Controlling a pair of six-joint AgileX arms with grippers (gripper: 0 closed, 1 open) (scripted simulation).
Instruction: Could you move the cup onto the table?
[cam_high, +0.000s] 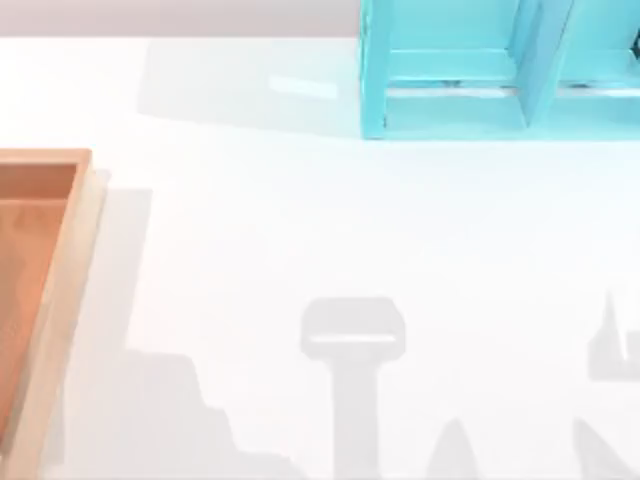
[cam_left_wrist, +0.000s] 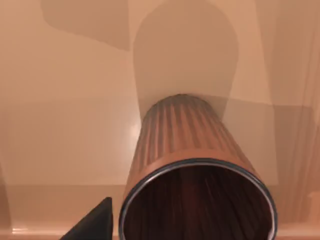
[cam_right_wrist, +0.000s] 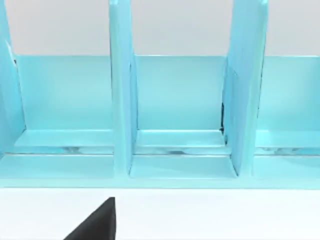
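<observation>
The copper-brown ribbed cup (cam_left_wrist: 185, 145) stands close under the left wrist camera, its dark open mouth toward the lens. It rests on the orange-brown floor of the wooden tray (cam_left_wrist: 65, 125). Beside the cup's rim shows one dark fingertip (cam_left_wrist: 97, 222) of my left gripper; I cannot tell whether it touches the cup. The tray (cam_high: 62, 300) lies at the left edge of the white table (cam_high: 350, 230). One dark fingertip (cam_right_wrist: 97, 222) of my right gripper hangs over the table, facing the shelf unit.
A turquoise shelf unit (cam_high: 450, 70) with upright dividers (cam_right_wrist: 122, 100) stands at the back right of the table. Grey arm shadows (cam_high: 352, 340) fall on the near part of the white surface. The tray's raised rim (cam_high: 85, 250) borders the table's open middle.
</observation>
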